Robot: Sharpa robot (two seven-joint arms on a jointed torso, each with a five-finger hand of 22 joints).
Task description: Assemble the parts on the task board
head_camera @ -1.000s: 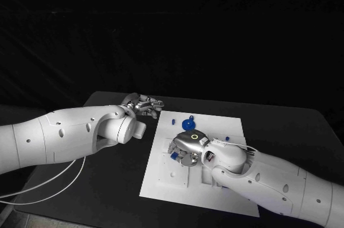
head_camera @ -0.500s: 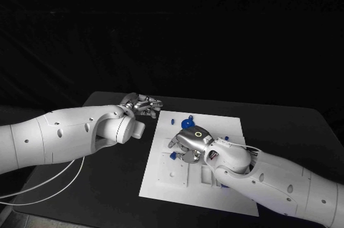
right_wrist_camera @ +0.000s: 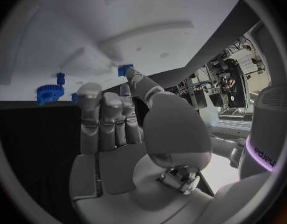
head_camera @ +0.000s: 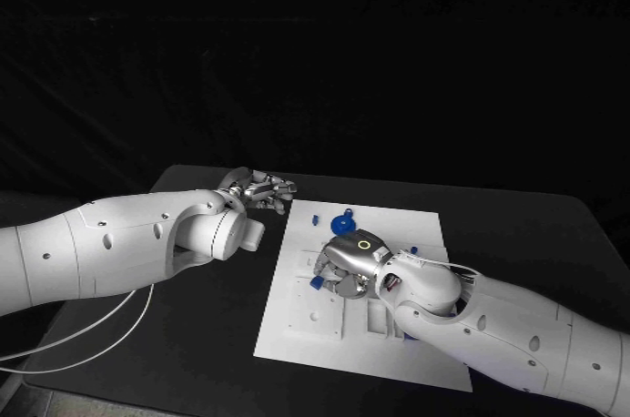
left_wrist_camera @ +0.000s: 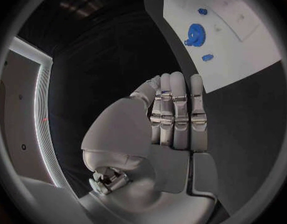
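Right hand: the right hand (head_camera: 348,269) hovers low over the middle of the task board; in the right wrist view (right_wrist_camera: 128,129) its fingers lie side by side and curled inward, and a small blue part (right_wrist_camera: 125,69) sits at a fingertip. Whether that part is pinched or only touched, I cannot tell.
Left hand: the left hand (head_camera: 259,191) is over the black table just beyond the board's far left corner; in the left wrist view (left_wrist_camera: 168,119) the fingers are pressed together and folded toward the palm, with nothing in them.
Table: the black table (head_camera: 197,344) carries the board near its middle.
Task board: the white task board (head_camera: 309,340) lies flat and slightly skewed, between the two arms; the right arm covers its near right part.
Blue gear: a round toothed blue gear (head_camera: 344,225) stands on the far part of the board, just beyond the right hand; it shows again in the left wrist view (left_wrist_camera: 194,34) and the right wrist view (right_wrist_camera: 48,92).
Small parts: one small blue piece (head_camera: 317,222) lies just left of the gear, another (head_camera: 318,287) lies at the left side of the right hand.
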